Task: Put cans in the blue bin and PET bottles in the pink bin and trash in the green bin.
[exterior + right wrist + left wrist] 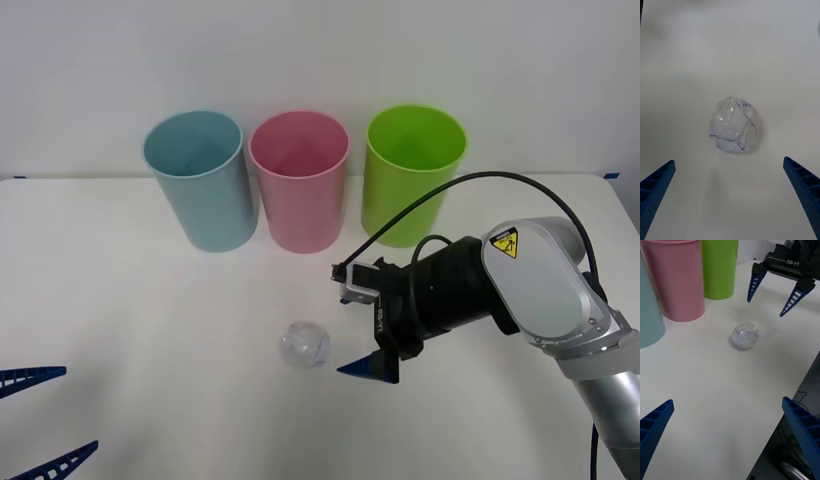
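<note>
At the front-left corner of the white worktop (120, 330) the left gripper (45, 420) waits, its blue ribbed fingers (655, 427) spread wide with nothing between them, pointing toward the middle of the worktop. Along the back edge stand three bins in a row, upright and open: the blue bin (198, 180) at the left, the pink bin (300, 180) just beside it in the middle, and the green bin (412, 175) at the right, near the pink one. In front of the pink bin, well apart from the row, the trash (304, 345) lies on the worktop, a crumpled ball of clear film. Just to its right the right gripper (778, 296) hangs above the worktop, angled toward the ball; its fingers (657, 183) are spread, one to each side of the trash in the right wrist view, touching neither the ball nor each other. The right arm (540, 290) reaches in from the right edge.
</note>
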{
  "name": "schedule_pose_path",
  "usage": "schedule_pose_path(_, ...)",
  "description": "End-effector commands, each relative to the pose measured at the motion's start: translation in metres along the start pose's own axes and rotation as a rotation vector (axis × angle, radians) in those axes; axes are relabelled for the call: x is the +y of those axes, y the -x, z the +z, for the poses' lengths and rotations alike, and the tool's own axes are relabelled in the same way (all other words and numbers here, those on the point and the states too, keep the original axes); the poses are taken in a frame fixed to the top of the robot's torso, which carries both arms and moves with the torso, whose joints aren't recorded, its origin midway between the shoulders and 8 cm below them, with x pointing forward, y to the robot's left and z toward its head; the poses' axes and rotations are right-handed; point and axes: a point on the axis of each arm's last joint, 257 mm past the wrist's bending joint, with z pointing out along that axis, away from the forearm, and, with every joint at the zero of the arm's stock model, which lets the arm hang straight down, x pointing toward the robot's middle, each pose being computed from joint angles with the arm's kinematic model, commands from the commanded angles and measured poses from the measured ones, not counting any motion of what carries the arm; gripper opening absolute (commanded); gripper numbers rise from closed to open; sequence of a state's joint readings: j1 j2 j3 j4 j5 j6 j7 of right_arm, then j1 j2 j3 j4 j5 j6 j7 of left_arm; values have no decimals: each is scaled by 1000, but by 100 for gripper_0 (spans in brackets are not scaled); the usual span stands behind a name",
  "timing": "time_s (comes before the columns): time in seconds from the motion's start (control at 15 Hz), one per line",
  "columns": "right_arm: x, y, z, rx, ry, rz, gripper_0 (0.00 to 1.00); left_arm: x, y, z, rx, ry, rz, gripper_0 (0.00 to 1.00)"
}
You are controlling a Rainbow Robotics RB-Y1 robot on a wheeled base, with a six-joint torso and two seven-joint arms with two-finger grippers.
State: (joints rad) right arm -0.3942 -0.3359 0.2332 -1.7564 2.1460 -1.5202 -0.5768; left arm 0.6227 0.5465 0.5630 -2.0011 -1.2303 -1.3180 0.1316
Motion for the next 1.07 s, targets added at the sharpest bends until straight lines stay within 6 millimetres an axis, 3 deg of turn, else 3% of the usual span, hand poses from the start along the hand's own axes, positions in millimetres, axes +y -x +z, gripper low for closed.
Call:
schedule_pose_path(0.07,0,0,0,0,0,0,100,-5,1,-7,27,-11,21,100)
schedule_pose_path(0.27,0,0,0,0,0,0,100,-6,-1,-13,42,-15,23,100)
schedule_pose_path(1.07,0,0,0,0,0,0,100,-14,-6,-1,40,-46,4,100)
